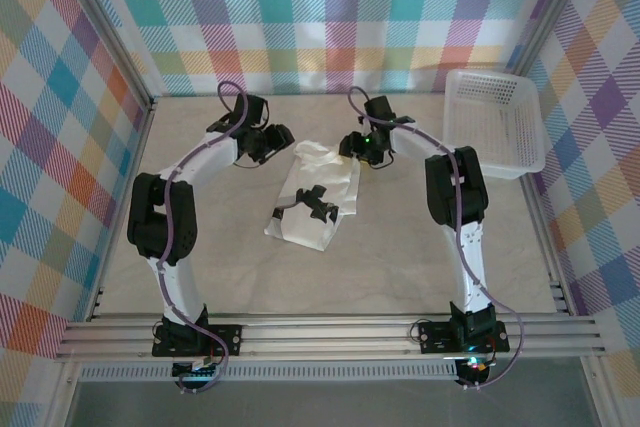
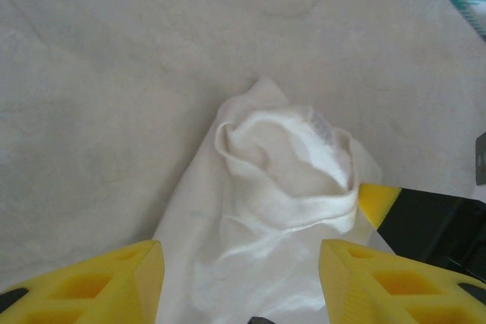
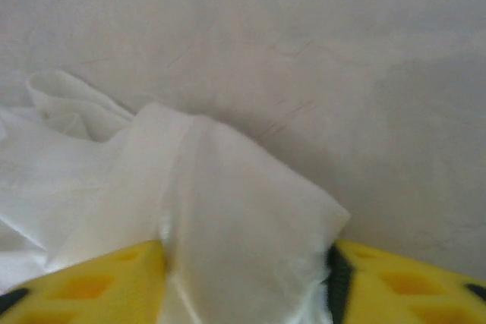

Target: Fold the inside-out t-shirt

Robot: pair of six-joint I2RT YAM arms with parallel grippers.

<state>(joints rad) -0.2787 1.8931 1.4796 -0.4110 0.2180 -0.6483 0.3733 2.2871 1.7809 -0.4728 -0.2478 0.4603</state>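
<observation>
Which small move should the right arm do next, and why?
Probably close the right gripper: its fingers stand wide apart with a fold of the t-shirt between them, so closing should catch the cloth. The left gripper is also open, the collar lying just beyond its fingers.

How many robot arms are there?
2. The left arm stands left of the t-shirt, the right arm right of it; both reach toward it.

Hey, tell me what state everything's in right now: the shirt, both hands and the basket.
T-shirt: lying mostly flat, rumpled at the collar end, not neatly folded.
Left hand: open, over the cloth.
Right hand: open, cloth between its fingers.
Basket: upright, empty.
</observation>
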